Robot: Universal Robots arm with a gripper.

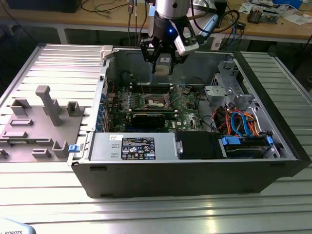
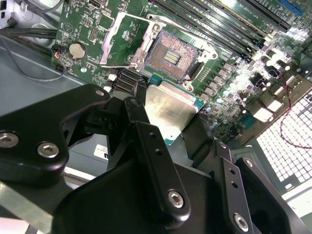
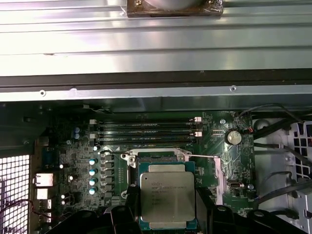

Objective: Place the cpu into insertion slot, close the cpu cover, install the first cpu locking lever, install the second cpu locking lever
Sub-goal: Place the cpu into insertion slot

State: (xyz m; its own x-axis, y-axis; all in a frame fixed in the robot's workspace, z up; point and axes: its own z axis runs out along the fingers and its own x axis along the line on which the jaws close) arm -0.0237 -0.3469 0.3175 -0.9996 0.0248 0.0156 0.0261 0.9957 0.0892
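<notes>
At the exterior view's left lay a grey fixture (image 1: 46, 122). Mid-frame, the gripper (image 1: 163, 66) hung over the open case (image 1: 195, 175), fingers (image 2: 136, 111) clamped on the cpu (image 2: 168, 109) above the bare slot (image 2: 173, 56), not touching it. The cover (image 2: 119, 41) stood open.

Even overhead light fills the exterior view, streaking the ribbed metal table (image 1: 146, 214) with glare while the computer case (image 1: 195, 170) interior sits in soft shadow. In the second wrist view glare bleaches the green circuit board (image 2: 253, 73) and sheens the cpu (image 2: 165, 105); the black gripper (image 2: 171, 116) near the lens is dark and soft.
</notes>
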